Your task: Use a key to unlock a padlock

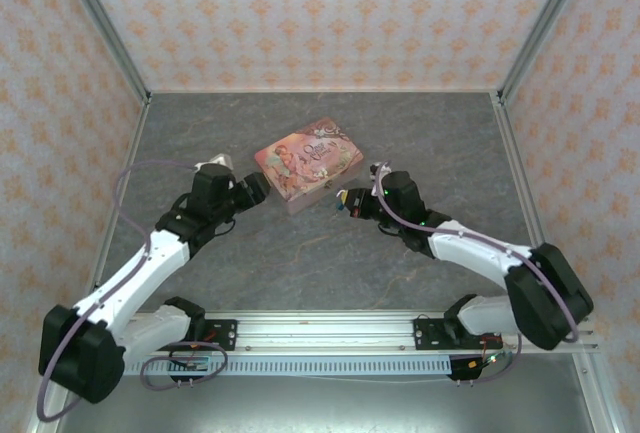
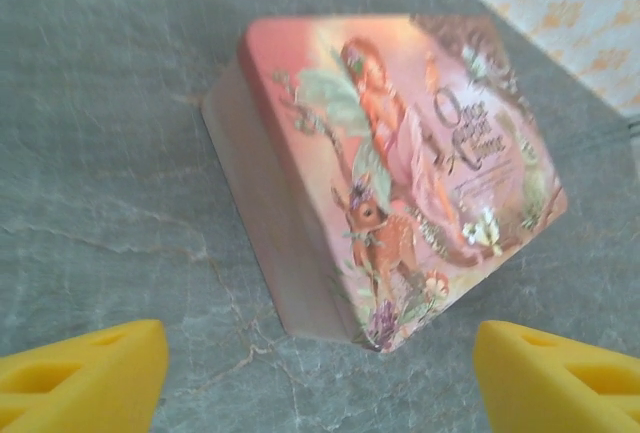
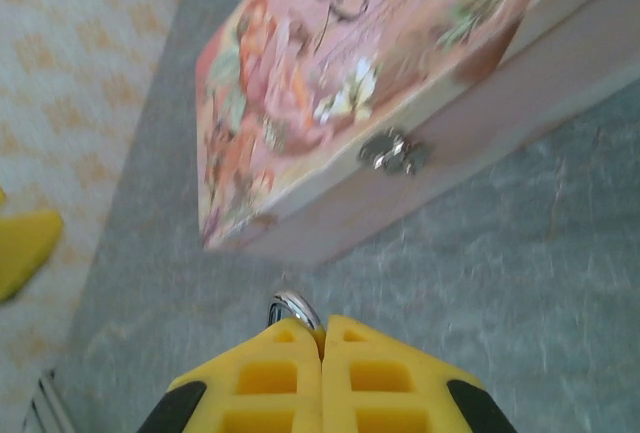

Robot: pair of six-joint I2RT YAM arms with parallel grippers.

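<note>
Pink box (image 1: pixel 308 161): closed, picture-covered lid up, lying at an angle in the middle of the table, between the two grippers.
Grey table (image 1: pixel 420 133): stone-patterned surface, with patterned orange-and-cream walls (image 1: pixel 320 13) on the left, right and far sides.
Latch (image 3: pixel 395 151): small silver metal clasp on the box's near side wall, just under the lid edge; it faces the right arm.
Left gripper (image 1: pixel 262 188): just beside the box's left end, apart from it. In the left wrist view its yellow fingers (image 2: pixel 85 373) stand spread wide, with nothing between them and the box's near-left corner ahead.
Right gripper (image 1: pixel 348 198): near the box's near-right side, close to the latch but not touching the box. Its yellow fingers (image 3: pixel 270 378) are pressed together.
Silver loop (image 3: pixel 290 308): a small metal ring sticking out from the seam of the closed right fingers, pinched there.
Padlock: the loop is its shackle; its small blue body shows at the right fingertips in the top view.
</note>
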